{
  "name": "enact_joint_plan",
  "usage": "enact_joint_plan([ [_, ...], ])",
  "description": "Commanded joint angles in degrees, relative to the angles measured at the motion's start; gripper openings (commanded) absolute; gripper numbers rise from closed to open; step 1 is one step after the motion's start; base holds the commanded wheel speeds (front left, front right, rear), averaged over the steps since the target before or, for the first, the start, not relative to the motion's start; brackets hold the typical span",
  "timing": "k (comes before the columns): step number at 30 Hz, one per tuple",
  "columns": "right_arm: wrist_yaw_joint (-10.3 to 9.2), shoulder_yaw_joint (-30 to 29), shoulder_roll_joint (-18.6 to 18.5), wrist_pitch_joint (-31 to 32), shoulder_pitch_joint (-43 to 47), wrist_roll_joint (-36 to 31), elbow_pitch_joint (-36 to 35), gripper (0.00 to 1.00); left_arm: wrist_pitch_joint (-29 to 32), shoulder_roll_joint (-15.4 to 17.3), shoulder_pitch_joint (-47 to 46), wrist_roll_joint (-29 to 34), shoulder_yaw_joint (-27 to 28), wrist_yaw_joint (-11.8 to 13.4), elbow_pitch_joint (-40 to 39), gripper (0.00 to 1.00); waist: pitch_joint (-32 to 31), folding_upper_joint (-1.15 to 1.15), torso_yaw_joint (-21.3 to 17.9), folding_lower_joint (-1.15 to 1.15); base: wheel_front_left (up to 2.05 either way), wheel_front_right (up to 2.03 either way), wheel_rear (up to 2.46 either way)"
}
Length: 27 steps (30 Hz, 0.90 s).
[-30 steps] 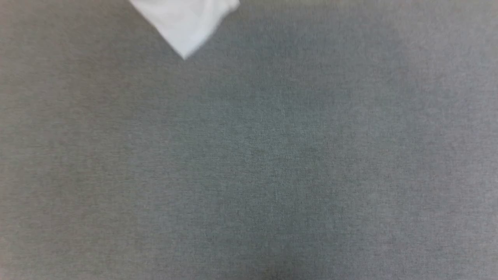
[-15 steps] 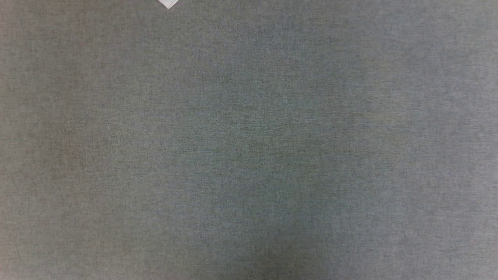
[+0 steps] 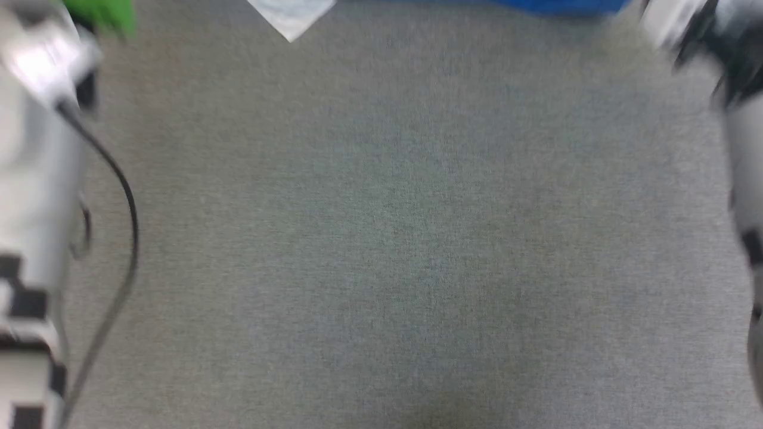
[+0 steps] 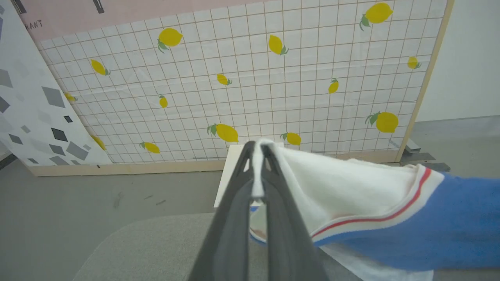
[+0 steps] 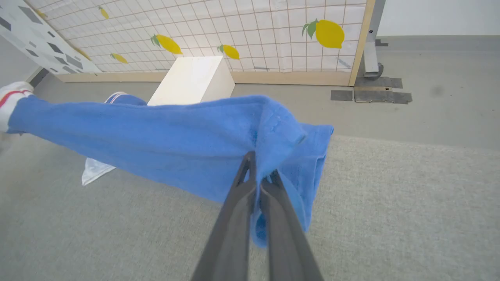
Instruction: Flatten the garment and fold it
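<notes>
Two tools hold the garment [image 5: 156,144] stretched between them. The left tool [image 4: 258,151] is pinched fully shut on the white sleeve, and the red-striped trim and blue body run off to its right. The right tool [image 5: 261,168] is closed just as tight on a bunched blue fold, with the cloth stretching away to its left. The garment hangs above the grey tabletop [image 3: 381,238]. A white corner droops toward the surface or onto it; I cannot tell which.

A second ago the head view had a white corner at its top edge, then barely the tip. Now the corner is back beside a blue strip, and the left forearm [image 3: 30,179] and right forearm [image 3: 742,167] blur in at the sides. The head may also have moved. I read this as a lift-and-spread in progress, with flattening unfinished and folding not begun.

A white block [image 5: 187,80] stands beyond the right tool's tips. Whether it is a box, or holds anything, cannot be told.
</notes>
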Motion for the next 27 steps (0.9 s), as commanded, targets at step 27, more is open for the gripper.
enact_joint_plan([
  [27, -0.08, 8.21, -9.38, -10.86, 51.85, 12.98, -9.32, 0.0, -0.44, -4.13, 69.41, -10.2, 2.38, 6.7, -26.03, 0.0, -23.91, 0.0, 2.37, 0.0, 0.0, 0.0, 0.0],
])
